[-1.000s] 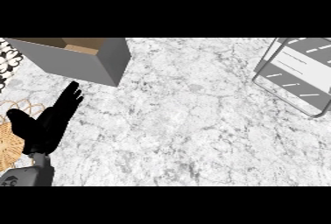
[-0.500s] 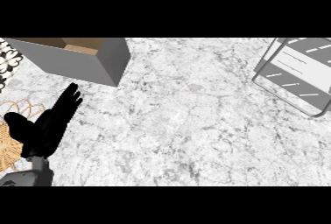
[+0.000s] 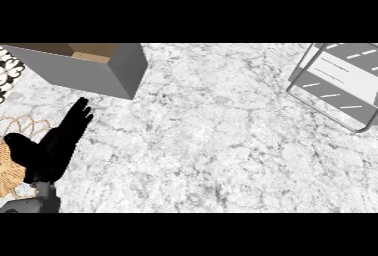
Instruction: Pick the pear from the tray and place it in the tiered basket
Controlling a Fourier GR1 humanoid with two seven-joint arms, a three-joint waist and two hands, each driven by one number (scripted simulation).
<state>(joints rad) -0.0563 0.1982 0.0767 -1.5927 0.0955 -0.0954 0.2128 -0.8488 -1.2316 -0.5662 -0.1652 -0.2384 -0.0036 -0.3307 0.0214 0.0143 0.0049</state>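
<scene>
My left hand shows at the lower left of the head view, fingers straight and pointing up toward the far side, thumb out to the left. It holds nothing. Beneath and left of it lies a woven wicker tray, mostly cut off by the view's left edge. No pear shows anywhere. The tiered basket, a grey wire frame with a pale shelf, stands at the upper right, far from the hand. My right hand is out of view.
A grey open-topped box with a brown inside stands at the upper left, just beyond my left hand's fingertips. A black-and-white patterned object peeks in at the left edge. Marbled white counter fills the middle.
My left hand has slid slightly down and to the left toward the tray; its fingers stay straight. Nothing else has moved.
</scene>
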